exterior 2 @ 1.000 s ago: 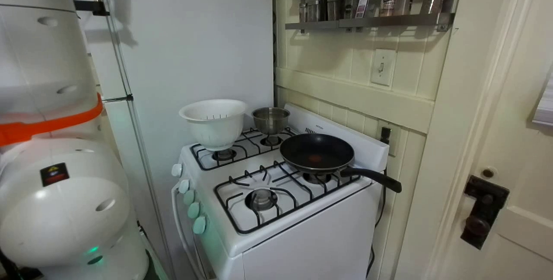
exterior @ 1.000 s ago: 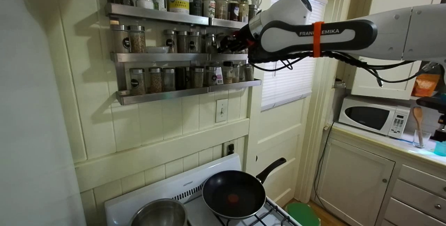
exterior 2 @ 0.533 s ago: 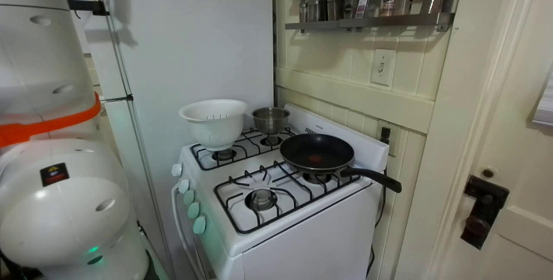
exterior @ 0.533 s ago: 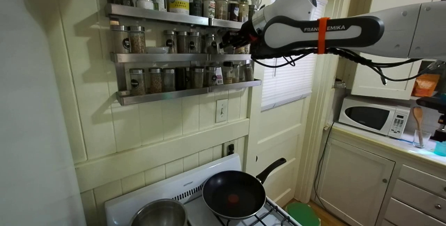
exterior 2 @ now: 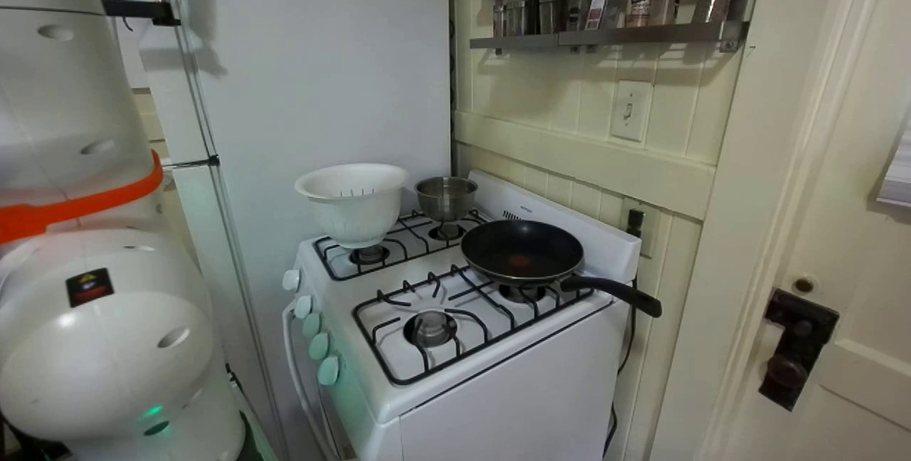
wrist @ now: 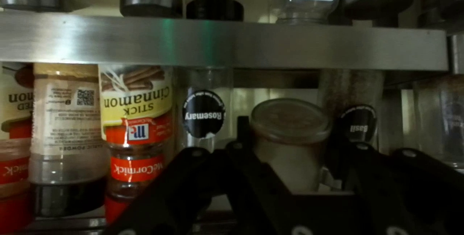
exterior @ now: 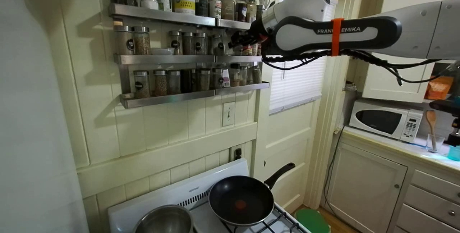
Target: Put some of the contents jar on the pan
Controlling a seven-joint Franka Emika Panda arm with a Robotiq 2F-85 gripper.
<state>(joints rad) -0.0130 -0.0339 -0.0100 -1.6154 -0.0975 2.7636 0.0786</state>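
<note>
The wrist view stands upside down. My gripper [wrist: 289,137] has its black fingers on both sides of a glass jar [wrist: 286,159], which shows its round glass base; its other end and contents cannot be made out. In an exterior view the gripper [exterior: 235,40] is in front of the middle spice shelf, and the held jar cannot be told apart there. The black pan stands on the stove in both exterior views [exterior: 248,193] [exterior 2: 523,255], well below the gripper, with its long handle towards the door. Only its dark bowl with a red centre spot shows.
Steel shelves [exterior: 165,59] carry rows of spice jars close to the gripper; rosemary [wrist: 203,113], basil [wrist: 357,124] and cinnamon [wrist: 136,108] containers show behind it. A steel pot [exterior 2: 446,199] and a white colander [exterior 2: 354,208] stand on the stove [exterior 2: 427,361]. A fridge [exterior 2: 327,77] stands beside it.
The arm has moved slightly up and to the right in an exterior view, uncovering more containers on the middle shelf. The pan has not moved.
</note>
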